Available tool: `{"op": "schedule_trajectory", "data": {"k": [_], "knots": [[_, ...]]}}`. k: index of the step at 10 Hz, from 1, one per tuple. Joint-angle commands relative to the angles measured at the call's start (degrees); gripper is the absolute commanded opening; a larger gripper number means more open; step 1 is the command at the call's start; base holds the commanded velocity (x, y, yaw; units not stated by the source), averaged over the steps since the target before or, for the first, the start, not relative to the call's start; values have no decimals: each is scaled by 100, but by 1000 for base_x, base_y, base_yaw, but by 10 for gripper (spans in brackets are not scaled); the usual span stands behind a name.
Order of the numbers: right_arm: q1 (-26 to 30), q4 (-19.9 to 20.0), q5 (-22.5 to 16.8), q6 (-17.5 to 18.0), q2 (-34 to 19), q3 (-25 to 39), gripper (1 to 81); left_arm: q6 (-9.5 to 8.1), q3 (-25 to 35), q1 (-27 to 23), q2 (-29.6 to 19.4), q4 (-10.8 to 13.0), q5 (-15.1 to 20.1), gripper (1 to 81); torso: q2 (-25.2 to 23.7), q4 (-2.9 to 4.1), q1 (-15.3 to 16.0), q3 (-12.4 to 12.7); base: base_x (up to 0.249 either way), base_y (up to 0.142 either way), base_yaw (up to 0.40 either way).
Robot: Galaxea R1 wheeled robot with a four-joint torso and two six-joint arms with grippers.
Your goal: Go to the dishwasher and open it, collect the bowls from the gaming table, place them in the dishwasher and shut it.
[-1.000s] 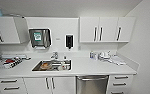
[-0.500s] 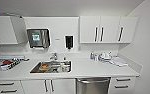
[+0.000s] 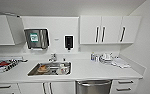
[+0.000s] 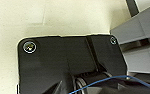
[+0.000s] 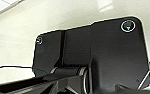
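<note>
The dishwasher (image 3: 93, 87) is straight ahead and low in the head view. Its stainless-steel front sits under the white counter (image 3: 91, 71), to the right of the sink, with the bar handle (image 3: 93, 82) along its upper edge. Its door is closed. The bowls and the gaming table are out of view. The left wrist view looks down past the dark wrist plate (image 4: 66, 62) onto pale floor. The right wrist view does the same past its own plate (image 5: 98, 55).
A steel sink (image 3: 33, 72) holding a few items sits left of the dishwasher. A paper towel dispenser (image 3: 37, 38) and a soap dispenser (image 3: 68, 41) hang on the wall. Crockery (image 3: 106, 57) stands at the counter's right, drawers (image 3: 124, 85) beside the dishwasher, and a side wall (image 3: 147, 55) further right.
The whole head picture has shifted: the counter and cabinets appear slightly larger and lower, so the camera has moved closer to the kitchen unit. Nothing on the counter has moved.
</note>
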Motion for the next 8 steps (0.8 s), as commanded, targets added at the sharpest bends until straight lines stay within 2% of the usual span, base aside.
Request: {"op": "schedule_trajectory", "data": {"k": [1,8], "knots": [[345,26,-250,-17,-73,68,811,6,42,-369,-39,66,255,811,0,0,0,0,109,0,0],[353,17,-250,-17,-73,33,811,6,33,-369,-30,57,255,811,0,0,0,0,109,0,0]]}}
